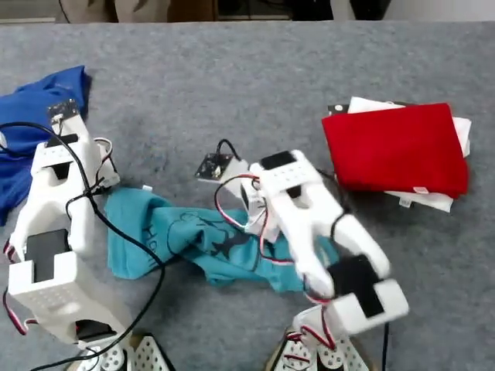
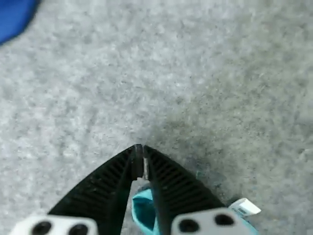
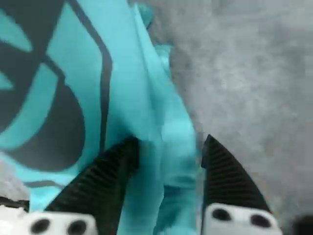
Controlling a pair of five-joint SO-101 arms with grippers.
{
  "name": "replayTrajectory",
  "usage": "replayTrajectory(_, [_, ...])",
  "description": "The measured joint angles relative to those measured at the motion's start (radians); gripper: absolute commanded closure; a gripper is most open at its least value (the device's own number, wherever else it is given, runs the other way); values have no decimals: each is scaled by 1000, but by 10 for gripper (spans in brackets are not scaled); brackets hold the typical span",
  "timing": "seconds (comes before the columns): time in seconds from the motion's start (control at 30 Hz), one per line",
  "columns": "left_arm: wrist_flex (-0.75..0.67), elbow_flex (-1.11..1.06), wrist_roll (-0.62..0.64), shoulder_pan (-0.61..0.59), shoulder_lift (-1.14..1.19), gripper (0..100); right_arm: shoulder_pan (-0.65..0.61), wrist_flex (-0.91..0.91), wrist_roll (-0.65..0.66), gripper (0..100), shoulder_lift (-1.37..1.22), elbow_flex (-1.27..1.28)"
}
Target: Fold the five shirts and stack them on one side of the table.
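Note:
A teal shirt (image 1: 193,236) with a dark print lies crumpled at the table's front middle. My right gripper (image 3: 168,142) stands open over its right part, with a fold of the teal shirt (image 3: 146,112) between the fingers. My left gripper (image 2: 139,149) is shut just past the shirt's left corner, its tips over bare carpet; the teal shirt (image 2: 142,210) and its white tag (image 2: 244,208) lie under the finger bases. In the high view the left gripper (image 1: 104,179) sits by that corner. A blue shirt (image 1: 31,116) lies unfolded at the far left.
A folded red shirt (image 1: 398,147) rests on a folded white shirt (image 1: 445,199) at the right side. Grey carpet (image 1: 232,85) covers the table. Cables (image 1: 116,232) trail from both arms across the teal shirt.

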State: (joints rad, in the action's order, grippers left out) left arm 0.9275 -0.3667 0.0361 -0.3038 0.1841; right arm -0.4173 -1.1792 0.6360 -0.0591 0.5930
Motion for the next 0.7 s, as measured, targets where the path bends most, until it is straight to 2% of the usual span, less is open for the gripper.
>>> replayTrajectory(0.1, [37, -2, 0, 26, 0, 981, 2, 8, 0, 995, -54, -25])
replayTrajectory(0.27, [94, -11, 0, 95, 0, 981, 3, 11, -2, 997, -80, -48])
replayTrajectory(0.4, [97, -11, 0, 84, 0, 981, 18, 17, -25, 997, -84, -107])
replayTrajectory(0.7, [95, -77, 3, 18, -167, 981, 51, 54, -152, 997, -115, -519])
